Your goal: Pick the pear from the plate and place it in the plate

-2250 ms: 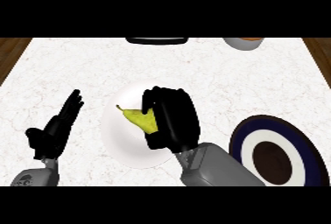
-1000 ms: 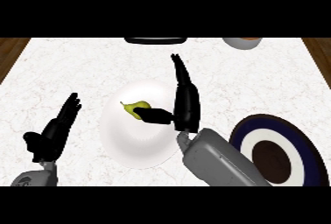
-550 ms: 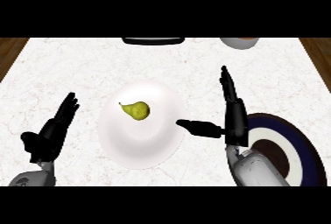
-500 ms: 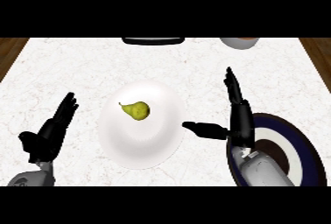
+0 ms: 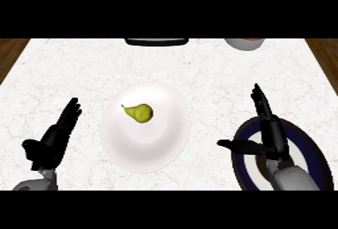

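Status: pear (image 5: 139, 112) lies on white plate (image 5: 145, 154), upper-left of plate centre, stem toward upper left, no hand touching it. Second plate, dark-blue rim w/ white band and dark centre (image 5: 315, 154), sits at lower right, well apart from white plate; nothing visible on its exposed part. Right hand (image 5: 269, 134) is over the blue plate's left edge, fingers straight and pointing up-view, thumb out to the left, holding nothing. Left hand (image 5: 54, 138) rests at lower left, fingers straight, thumb spread, also w/o load. Assessment: if blue plate is the target, transfer is outstanding; if white plate, pear already lies as req'd. Frame fits both.
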